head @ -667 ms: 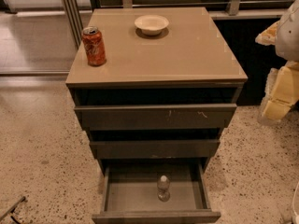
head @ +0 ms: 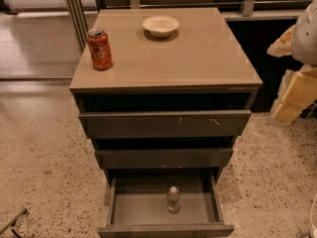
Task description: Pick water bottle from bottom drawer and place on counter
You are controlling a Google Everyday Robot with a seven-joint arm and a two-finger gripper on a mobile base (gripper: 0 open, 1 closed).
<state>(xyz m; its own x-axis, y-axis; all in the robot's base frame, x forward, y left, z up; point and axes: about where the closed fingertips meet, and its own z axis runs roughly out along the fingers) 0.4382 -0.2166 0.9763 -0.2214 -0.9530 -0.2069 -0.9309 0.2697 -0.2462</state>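
— Camera view: what do the containers hold?

— The bottom drawer (head: 143, 207) is pulled open. The water bottle (head: 173, 200) stands upright inside it, alone, about midway across the tray. The two upper drawers (head: 163, 125) sit slightly out, their insides hidden. On the glossy tan surface (head: 198, 53), a pale bowl (head: 160, 26) near the back looks empty. An orange-red soda can (head: 99, 48) stands by the left edge.

— How does the bottle look?

— Small and clear, with a pale cap.

— And the gripper?

— The gripper (head: 297, 90) hangs at the right edge, beside the cabinet and well apart from the bottle. It is mostly open.
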